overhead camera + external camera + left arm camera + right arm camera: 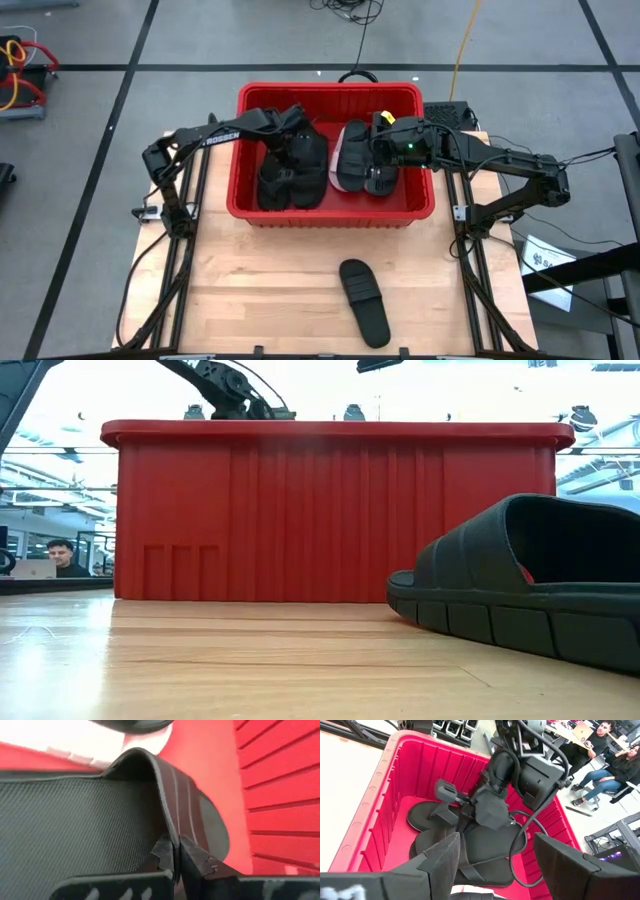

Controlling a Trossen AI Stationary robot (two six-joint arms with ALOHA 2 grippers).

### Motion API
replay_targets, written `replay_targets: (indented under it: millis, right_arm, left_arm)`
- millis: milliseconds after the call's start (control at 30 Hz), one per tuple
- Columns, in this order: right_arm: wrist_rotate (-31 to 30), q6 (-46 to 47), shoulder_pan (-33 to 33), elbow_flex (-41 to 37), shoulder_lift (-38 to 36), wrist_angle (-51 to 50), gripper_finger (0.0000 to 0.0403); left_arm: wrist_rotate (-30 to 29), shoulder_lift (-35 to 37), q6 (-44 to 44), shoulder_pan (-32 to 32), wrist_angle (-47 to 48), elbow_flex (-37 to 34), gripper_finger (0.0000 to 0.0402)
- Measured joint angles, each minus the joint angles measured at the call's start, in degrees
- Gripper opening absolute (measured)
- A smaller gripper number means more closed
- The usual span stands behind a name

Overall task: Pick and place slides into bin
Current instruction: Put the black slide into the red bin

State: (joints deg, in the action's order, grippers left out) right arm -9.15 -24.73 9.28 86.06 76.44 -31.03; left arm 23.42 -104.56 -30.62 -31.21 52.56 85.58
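The red bin [420,205] stands at the table's far middle; the low view shows its near wall [330,510]. Inside lie several black slides [290,180] on the left, and a light pink slide [350,150] and two black ones [380,180] on the right. Another black slide [363,300] lies flat on the table near the front; it also shows in the low view [530,590]. My left gripper [287,150] is inside the bin's left half, shut on a black slide [75,820]. My right gripper [505,865] is open and empty over the bin's right half, above the pink slide. My left gripper pinches the edge of the black slide's strap [169,832] between its two fingers [162,852]. In the right wrist view the left gripper [490,807] points down into the bin from above. The slide is among the other black slides; whether it is lifted off them, I cannot tell.
The wooden table [260,300] in front of the bin holds only the single black slide. Cables run on the floor beyond the bin. People sit at desks in the room beyond [600,740], and one is far off in the low view [60,555].
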Motion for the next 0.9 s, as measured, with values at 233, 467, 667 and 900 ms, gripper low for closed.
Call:
replay_targets:
  millis: [233, 467, 667, 900]
  right_arm:
    - [-0.02, -0.02, 0.0, 0.0, 0.0, 0.0, 0.0242]
    - [-0.24, -0.02, 0.01, 0.0, 0.0, 0.13, 0.0242]
    - [-0.26, -0.45, 0.0, 0.0, -0.02, 1.22, 0.0242]
    - [-0.26, -1.51, 0.02, 0.0, -0.02, 1.31, 0.0242]
  left_arm:
    - [0.09, 1.84, -0.21, 3.19, -2.39, -0.09, 0.0003]
    - [-3.97, 1.75, 2.36, 5.14, -3.15, -0.09, 0.0003]
    - [-5.25, 1.75, 8.51, 4.31, -1.43, -0.09, 0.0003]
    - [-4.31, 1.75, 1.79, 4.36, -0.31, -0.07, 0.0005]
